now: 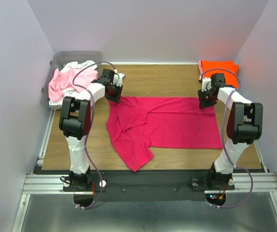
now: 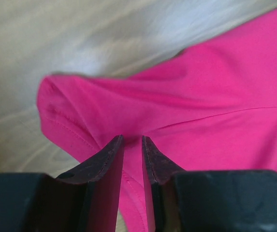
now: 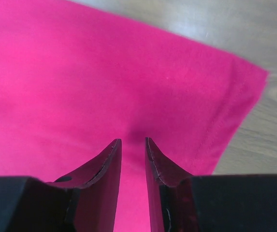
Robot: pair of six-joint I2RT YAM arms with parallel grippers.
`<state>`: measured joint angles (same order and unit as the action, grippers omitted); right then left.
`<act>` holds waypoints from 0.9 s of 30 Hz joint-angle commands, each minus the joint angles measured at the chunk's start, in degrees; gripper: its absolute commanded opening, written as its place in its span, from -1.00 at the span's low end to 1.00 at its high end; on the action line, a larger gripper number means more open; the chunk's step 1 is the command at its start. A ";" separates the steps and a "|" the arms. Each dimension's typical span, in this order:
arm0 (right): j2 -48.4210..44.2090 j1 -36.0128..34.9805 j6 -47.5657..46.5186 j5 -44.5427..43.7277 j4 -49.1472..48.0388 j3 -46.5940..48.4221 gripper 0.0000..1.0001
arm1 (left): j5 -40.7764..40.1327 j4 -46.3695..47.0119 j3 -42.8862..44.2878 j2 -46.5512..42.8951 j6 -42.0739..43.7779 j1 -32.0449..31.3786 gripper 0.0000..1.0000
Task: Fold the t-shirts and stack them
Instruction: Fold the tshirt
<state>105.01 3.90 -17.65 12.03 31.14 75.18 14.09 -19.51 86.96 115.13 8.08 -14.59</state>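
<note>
Between the fingers of the left end effector (image 2: 132, 145), a bunched corner of the magenta shirt (image 2: 201, 106) lay loose. The jaws stood almost closed, with only a sliver of cloth in the gap and creases running in toward the tips. To its right the shirt lay spread over the tabletop (image 1: 177, 79), rumpled and doubled over at the end nearer this end effector. The right end effector (image 3: 133, 145) was likewise almost closed over the opposite far corner, the hem just right of its tips. Cloth filled its gap but lay flat under the tips, not held.

The step in hand looked like a further fold of this shirt. The next move would call for both arms to grip, lift together and carry the far edge toward the near one, evenly, so the cloth neither sagged nor twisted.

The wrist views alone showed the gaps. Only the overhead view showed the pale shirts (image 1: 63, 82) heaped in the bin (image 1: 61, 59) beyond the left end effector, and the folded orange shirt (image 1: 219, 66) beyond the right one.
</note>
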 commanded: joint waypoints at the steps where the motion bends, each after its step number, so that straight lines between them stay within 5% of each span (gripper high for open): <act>1: 4.40 0.40 -3.00 -2.36 -0.28 2.34 -0.37 | -2.92 -0.62 -1.88 2.72 0.01 1.32 -0.36; 10: 18.89 0.58 -1.42 -2.63 -2.04 14.81 -0.35 | -4.51 -3.77 13.66 14.94 1.68 4.30 -0.38; 17: 16.63 0.58 -1.95 4.47 0.41 21.33 -0.03 | -1.17 -7.38 25.80 15.31 4.93 4.92 -0.18; 23: -1.98 0.58 -8.35 12.05 7.88 12.73 0.31 | 9.63 -6.25 15.72 -1.46 10.46 4.83 -0.04; 27: -12.88 0.58 -16.70 8.29 12.98 2.98 0.19 | 16.05 -6.42 -0.51 -12.98 17.66 4.40 -0.04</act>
<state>101.78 4.45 -25.69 20.60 38.09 82.96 21.85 -25.56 95.44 115.52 18.02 -9.76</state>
